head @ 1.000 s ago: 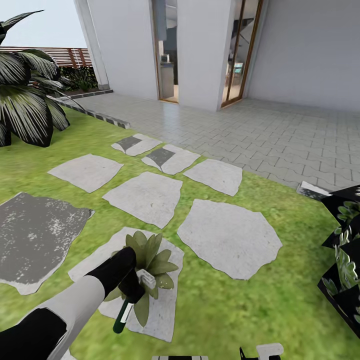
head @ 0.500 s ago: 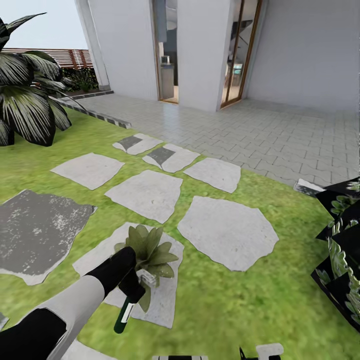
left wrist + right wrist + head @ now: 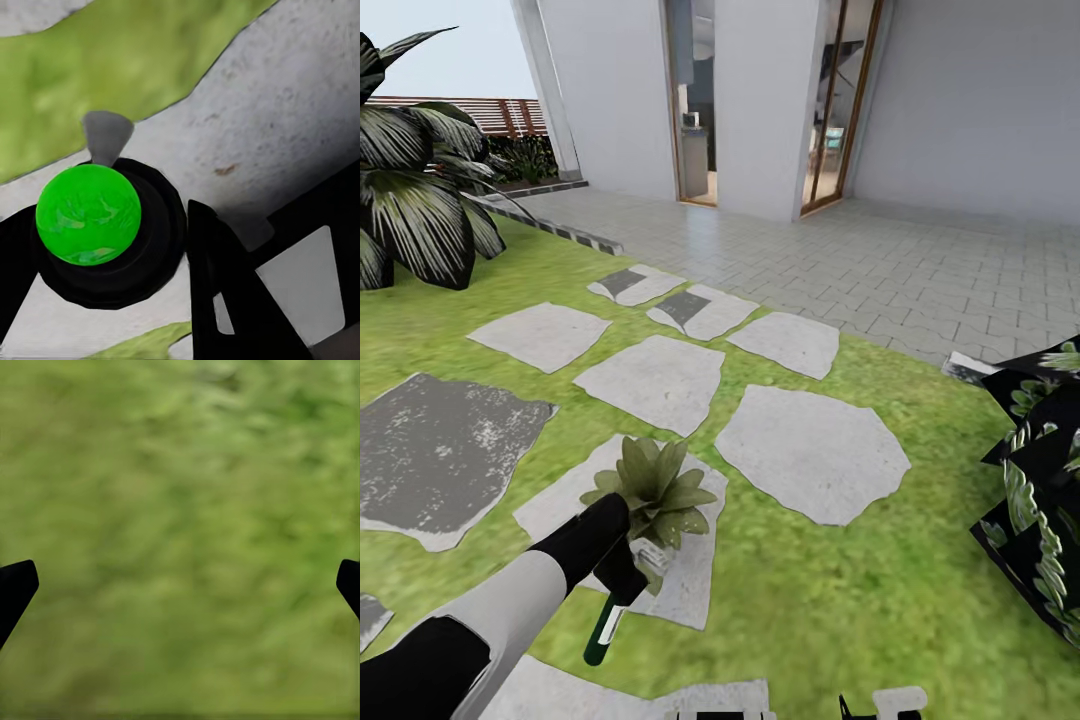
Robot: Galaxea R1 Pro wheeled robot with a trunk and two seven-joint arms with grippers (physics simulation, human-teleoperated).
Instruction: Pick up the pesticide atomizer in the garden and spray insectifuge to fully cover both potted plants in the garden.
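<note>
In the head view my left gripper (image 3: 628, 568) is shut on the pesticide atomizer (image 3: 602, 628), a slim dark-green bottle with a white label that hangs down from the fingers over a stepping stone (image 3: 695, 575). Just beyond the gripper stands one potted plant (image 3: 654, 487), a low rosette of pointed green leaves on that same stone. The left wrist view looks along the bottle, whose bright green round end (image 3: 88, 214) sits in a black ring between the dark fingers (image 3: 221, 277). My right gripper (image 3: 180, 585) is open over blurred grass, with only its fingertips at the picture's edges.
Grey stepping stones (image 3: 810, 450) cross the lawn. A large palm (image 3: 410, 200) stands at the far left and a dark blocky bush (image 3: 1045, 500) at the right. Beyond lie a paved terrace (image 3: 900, 260), the house doorway (image 3: 695, 110) and a slatted fence (image 3: 490, 112).
The whole head view has shifted, so the camera moved: lawn and stones slid up the picture. The plant now shows beyond my left gripper instead of under it. The atomizer stays held.
</note>
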